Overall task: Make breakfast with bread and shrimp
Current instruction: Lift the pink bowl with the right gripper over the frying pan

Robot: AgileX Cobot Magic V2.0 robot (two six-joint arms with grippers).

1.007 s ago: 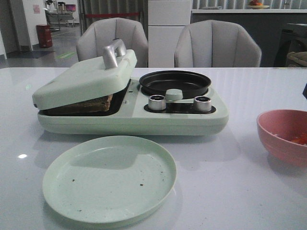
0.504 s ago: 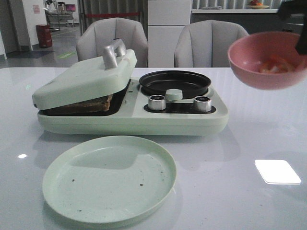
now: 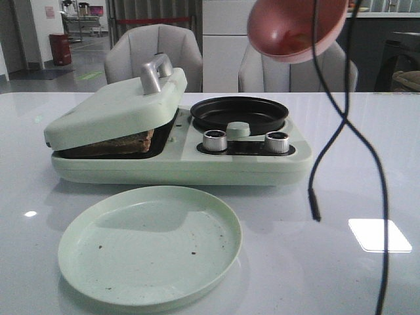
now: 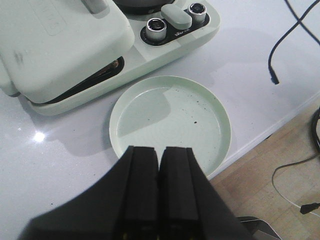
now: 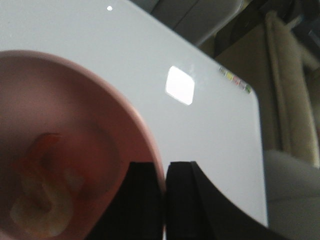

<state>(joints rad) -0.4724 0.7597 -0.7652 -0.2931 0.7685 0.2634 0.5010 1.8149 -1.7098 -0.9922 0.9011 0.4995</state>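
Fingers (image 5: 150,200) of the right gripper (image 5: 164,200) were clamped on the rim of the pink bowl (image 3: 298,27), one inside and one outside the wall, as the right wrist view showed. In the front view that bowl hung tilted high above the black pan (image 3: 239,113), its upper edge cut off by the frame, and the gripper itself was out of sight there. The shrimp (image 5: 42,192) lay in the bowl's bottom as a blurred, pinkish-orange and pale curl; how many pieces there were could not be made out.

The bread (image 3: 111,143) sat inside the left compartment of the pale green breakfast maker (image 3: 180,161), under the half-lowered lid (image 3: 115,108). Only a dark brown edge showed in the gap, so whether there was one slice or two could not be told.

Left gripper (image 4: 159,192) fingers were pressed together with nothing between them, above the near edge of the empty green plate (image 3: 149,244). The plate carried a few dark crumbs and stood on the white worktop (image 3: 367,164) just in front of the breakfast maker. Two silver knobs (image 3: 214,140) sat on the appliance in front of the pan. A black cable (image 3: 341,125) dangled in front of the camera on the right, its loose end hanging over the worktop.
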